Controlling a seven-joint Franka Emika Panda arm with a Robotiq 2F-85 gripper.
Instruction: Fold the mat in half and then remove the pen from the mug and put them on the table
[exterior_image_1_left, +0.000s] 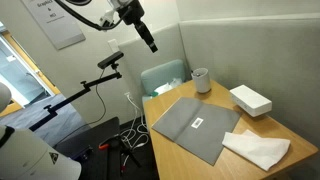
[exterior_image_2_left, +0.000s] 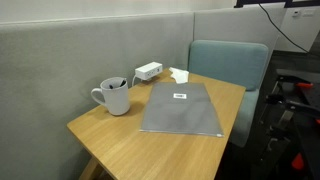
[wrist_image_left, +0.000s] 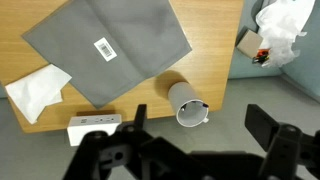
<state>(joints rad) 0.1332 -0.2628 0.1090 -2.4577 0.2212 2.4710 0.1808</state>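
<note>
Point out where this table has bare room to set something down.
The biggest free patch is the near corner of the table, bordered by the mug and the grey mat. A narrower strip of wood runs between mug and mat. The wall side past the mug is crowded, with the power strip and crumpled tissue.

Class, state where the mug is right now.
In both exterior views the mug stands on the table by the wall, beside the grey mat and near the white power strip.
</note>
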